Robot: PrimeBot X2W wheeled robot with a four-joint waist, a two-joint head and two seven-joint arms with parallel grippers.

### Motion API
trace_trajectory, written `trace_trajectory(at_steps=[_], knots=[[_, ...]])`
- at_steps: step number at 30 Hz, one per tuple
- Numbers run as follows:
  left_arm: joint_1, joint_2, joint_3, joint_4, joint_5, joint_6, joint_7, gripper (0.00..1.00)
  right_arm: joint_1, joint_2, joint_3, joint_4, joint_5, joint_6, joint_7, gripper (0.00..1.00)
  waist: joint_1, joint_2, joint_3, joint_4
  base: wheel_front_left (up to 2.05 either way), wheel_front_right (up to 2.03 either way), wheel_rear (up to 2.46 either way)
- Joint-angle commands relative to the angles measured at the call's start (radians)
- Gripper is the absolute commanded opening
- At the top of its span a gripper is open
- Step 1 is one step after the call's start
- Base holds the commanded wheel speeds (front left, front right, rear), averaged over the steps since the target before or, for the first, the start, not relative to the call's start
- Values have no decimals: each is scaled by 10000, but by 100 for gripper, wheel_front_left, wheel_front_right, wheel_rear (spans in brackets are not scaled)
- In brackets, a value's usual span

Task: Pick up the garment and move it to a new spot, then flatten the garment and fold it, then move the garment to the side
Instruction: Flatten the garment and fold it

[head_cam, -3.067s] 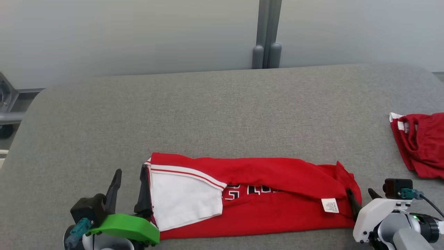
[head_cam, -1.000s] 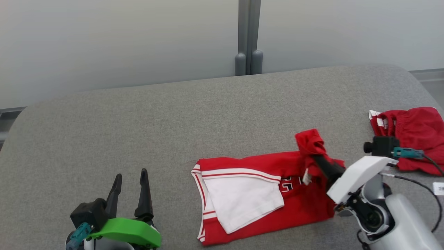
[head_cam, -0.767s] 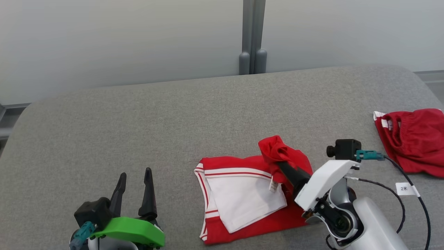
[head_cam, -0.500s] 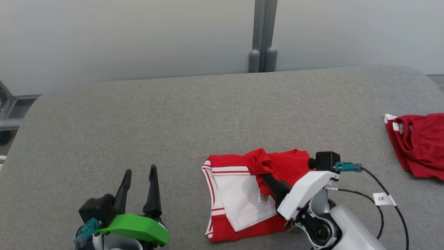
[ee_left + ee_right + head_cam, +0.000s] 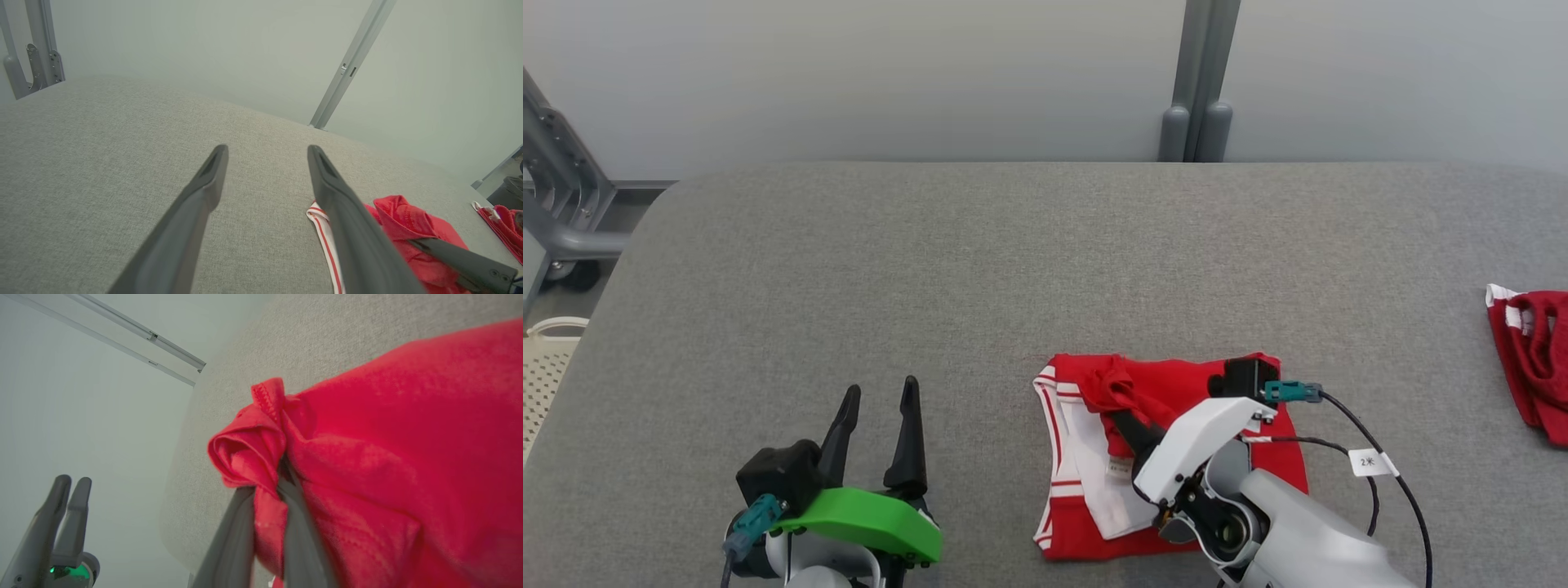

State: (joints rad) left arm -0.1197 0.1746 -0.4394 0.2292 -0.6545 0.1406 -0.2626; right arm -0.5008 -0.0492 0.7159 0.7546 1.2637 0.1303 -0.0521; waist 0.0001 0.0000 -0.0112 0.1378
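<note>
The garment (image 5: 1176,384) is a red jersey with white trim, lying folded on the grey surface at the lower middle of the head view. My right gripper (image 5: 1123,412) is shut on a bunched red end of the garment (image 5: 253,457), held over its white-trimmed left part. In the right wrist view the red cloth is pinched between the two dark fingers (image 5: 233,535). My left gripper (image 5: 879,400) is held open above bare grey fabric to the garment's left, nothing between its fingers (image 5: 196,204). The garment's striped edge (image 5: 322,228) shows past the right finger.
A second red garment (image 5: 1531,355) lies crumpled at the far right edge. A grey metal frame (image 5: 560,212) and a white basket (image 5: 543,359) stand off the surface's left end. A grey post (image 5: 1196,82) rises behind the surface. Grey fabric (image 5: 890,269) stretches ahead of the left gripper.
My right gripper has carried the garment's right end leftward over itself, folding the long jersey to about half its length. The left gripper let go earlier and stays open. The head camera has shifted.
</note>
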Motion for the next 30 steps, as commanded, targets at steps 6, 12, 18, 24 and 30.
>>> trace_trajectory(at_steps=[6,12,18,24,30], knots=[[-218,-94,42,174,94,-75,-24,100,-815,-30,1621,696,1370,8,-532,100,-1,0,17,176,0,0,0],[-103,-120,171,144,142,-62,-26,100,-1370,-30,2710,806,1890,6,-1171,100,-1,0,-48,19,0,0,0],[70,-129,299,43,208,-28,-14,100,-1765,-36,2990,947,1810,6,-1901,100,-1,0,-102,-260,0,0,0],[230,-154,304,-99,283,-20,-15,100,-1973,-254,1444,1369,541,6,-2121,100,-1,0,-120,-550,0,0,0],[304,-184,193,-121,321,-45,-15,100,-1179,-479,-451,871,-1339,6,-2124,100,-1,0,-123,-663,0,0,0]])
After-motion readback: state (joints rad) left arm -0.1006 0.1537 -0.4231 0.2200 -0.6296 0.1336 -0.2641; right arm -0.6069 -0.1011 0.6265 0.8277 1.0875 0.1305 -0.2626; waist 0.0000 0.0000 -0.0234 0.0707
